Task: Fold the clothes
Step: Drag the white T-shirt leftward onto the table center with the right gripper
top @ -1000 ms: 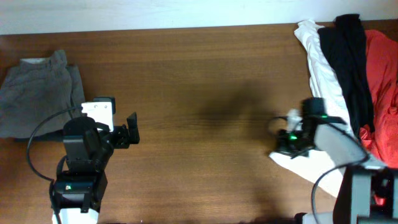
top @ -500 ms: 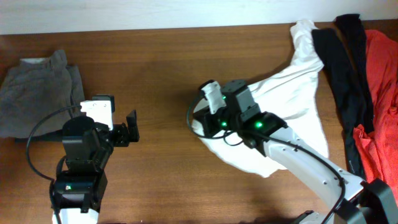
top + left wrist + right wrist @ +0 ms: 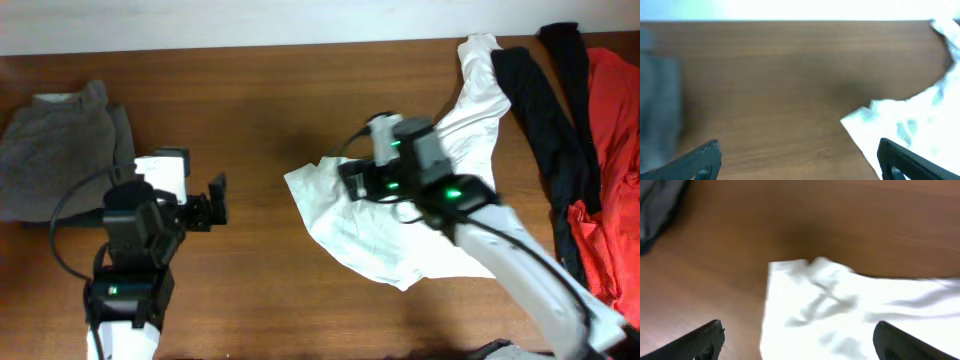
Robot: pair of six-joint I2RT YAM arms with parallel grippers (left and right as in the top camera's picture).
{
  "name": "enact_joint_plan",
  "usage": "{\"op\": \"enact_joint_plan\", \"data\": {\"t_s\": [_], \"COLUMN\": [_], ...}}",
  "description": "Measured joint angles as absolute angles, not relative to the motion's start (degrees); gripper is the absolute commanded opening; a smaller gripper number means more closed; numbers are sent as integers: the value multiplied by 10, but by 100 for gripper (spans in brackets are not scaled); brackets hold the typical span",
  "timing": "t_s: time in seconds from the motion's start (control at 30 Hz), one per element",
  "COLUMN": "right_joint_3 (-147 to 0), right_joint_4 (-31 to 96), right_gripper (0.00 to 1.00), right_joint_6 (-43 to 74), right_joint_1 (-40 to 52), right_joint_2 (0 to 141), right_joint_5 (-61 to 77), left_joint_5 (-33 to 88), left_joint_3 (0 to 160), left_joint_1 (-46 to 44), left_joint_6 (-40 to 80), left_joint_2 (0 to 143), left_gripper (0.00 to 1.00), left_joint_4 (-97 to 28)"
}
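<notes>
The white T-shirt (image 3: 375, 240) lies crumpled and stretched across the middle right of the table, its far end reaching the back edge. My right gripper (image 3: 346, 182) hovers over the shirt's left corner. In the right wrist view this gripper (image 3: 800, 345) stands open above the white cloth (image 3: 840, 305), gripping nothing. A long black garment (image 3: 540, 110) and an orange-red one (image 3: 612, 130) lie at the right edge. My left gripper (image 3: 215, 200) is open over bare wood, left of the shirt. In the left wrist view it (image 3: 800, 165) is empty, with the shirt's corner (image 3: 910, 125) at the right.
A folded grey garment (image 3: 60, 150) lies at the table's left edge, behind the left arm; it shows as a grey blur (image 3: 657, 100) in the left wrist view and at the top left (image 3: 657, 200) of the right wrist view. Bare wood lies between the two grippers.
My right gripper dragged the white T-shirt left from the pile toward the table's middle, then opened and let it go. The left arm has hardly moved.
</notes>
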State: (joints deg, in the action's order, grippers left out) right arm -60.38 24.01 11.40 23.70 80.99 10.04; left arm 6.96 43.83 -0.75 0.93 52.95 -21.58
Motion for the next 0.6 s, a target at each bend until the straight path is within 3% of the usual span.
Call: {"op": "enact_joint_plan", "data": {"t_s": [0.2,0.4,0.6], "right_joint_3": [-614,-615,-615], "right_joint_4": [416,495,521], "right_gripper": [99,99,99], "right_joint_6": [115,116,116], "right_joint_1": [55,-23,-66], "right_joint_2": [689,686,686], "right_joint_5": [85,84,84], "left_joint_5": [156,201,216], "left_joint_3": [439,441,442], "left_joint_1": [-30,-124,-213], "left_joint_6": [20,74,215], "left_joint_2": [646,769,886], "left_gripper": [99,99,99], "left_joint_4": [-197,-137,-131]}}
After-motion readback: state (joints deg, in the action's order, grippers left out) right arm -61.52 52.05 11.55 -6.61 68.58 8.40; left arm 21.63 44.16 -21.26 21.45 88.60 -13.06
